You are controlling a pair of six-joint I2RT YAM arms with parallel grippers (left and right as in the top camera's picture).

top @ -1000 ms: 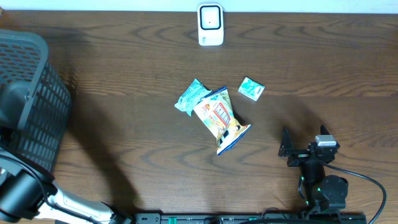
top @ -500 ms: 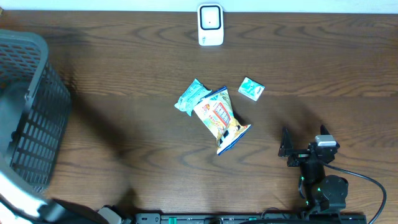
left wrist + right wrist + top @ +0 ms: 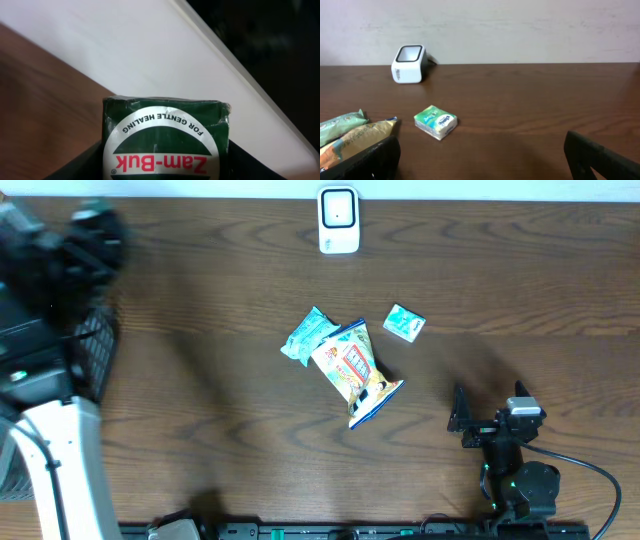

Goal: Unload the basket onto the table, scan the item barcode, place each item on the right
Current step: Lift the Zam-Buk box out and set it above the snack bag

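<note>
You had a grained wooden table (image 3: 200, 360) with a low sheen, a smooth plastic scanner (image 3: 338, 220), a glossy plastic snack bag (image 3: 355, 370), and a Zam-Buk box (image 3: 165, 145) of glossy printed card.

- We find the overhead view softly and evenly lit; the dark wood counter (image 3: 220, 410) shows its grain clearly, with broad faint shadows across its left half.
- At top left the left arm (image 3: 60, 250) is smeared and soft, and its edges cannot be made out.
- In the left wrist view the green box (image 3: 165, 145) is sharp and well lit, while the surfaces behind it are out of focus and the top right is near black.
- The right wrist view has flat, mild light. The scanner (image 3: 409, 64) casts a small shadow to its right, and the right tool (image 3: 481, 157) shows its fingers (image 3: 370, 160) only as dark blurred shapes.
</note>
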